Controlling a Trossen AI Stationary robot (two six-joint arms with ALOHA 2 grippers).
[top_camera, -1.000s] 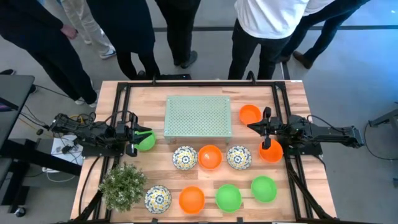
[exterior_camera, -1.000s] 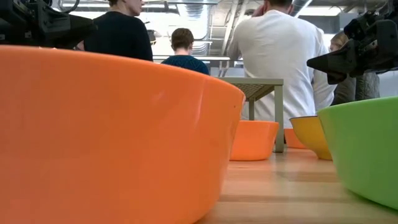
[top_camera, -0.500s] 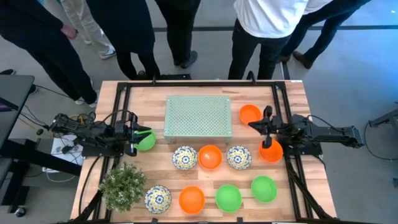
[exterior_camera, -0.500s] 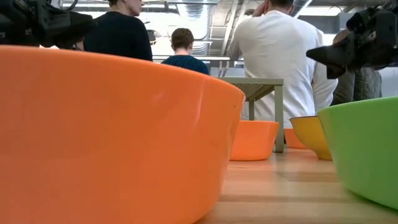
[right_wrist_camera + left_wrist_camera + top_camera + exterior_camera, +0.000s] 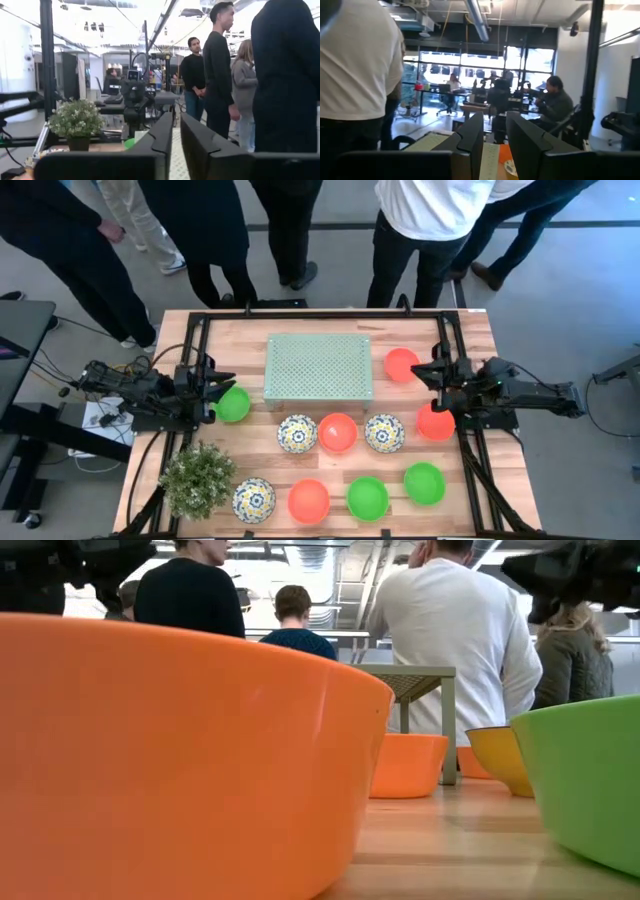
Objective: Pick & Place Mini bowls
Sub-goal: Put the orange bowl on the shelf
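Several mini bowls stand on their bases on the wooden table. A green bowl (image 5: 233,404) sits just near-side of my left gripper (image 5: 222,383), which hovers above the table, open by a narrow gap (image 5: 495,127). Two orange-red bowls (image 5: 402,364) (image 5: 435,421) lie either side of my right gripper (image 5: 420,376), which is also raised and narrowly open (image 5: 176,125). Floral bowls (image 5: 297,434) (image 5: 384,433) flank another orange one (image 5: 338,432). The near row holds a floral bowl (image 5: 253,500), an orange bowl (image 5: 308,500) and two green bowls (image 5: 367,498) (image 5: 424,483).
A pale green perforated mat (image 5: 319,367) stands on short legs at the table's far middle. A bushy potted plant (image 5: 198,477) sits at the near left corner. Several people stand beyond the far edge. In the low view a big orange bowl (image 5: 180,750) fills the foreground.
Both grippers have risen away from the table and tipped up to level. The left one has drawn off the green bowl toward the far-left. The right one has lifted off the orange bowl by the right edge. Both bowls stay on the table.
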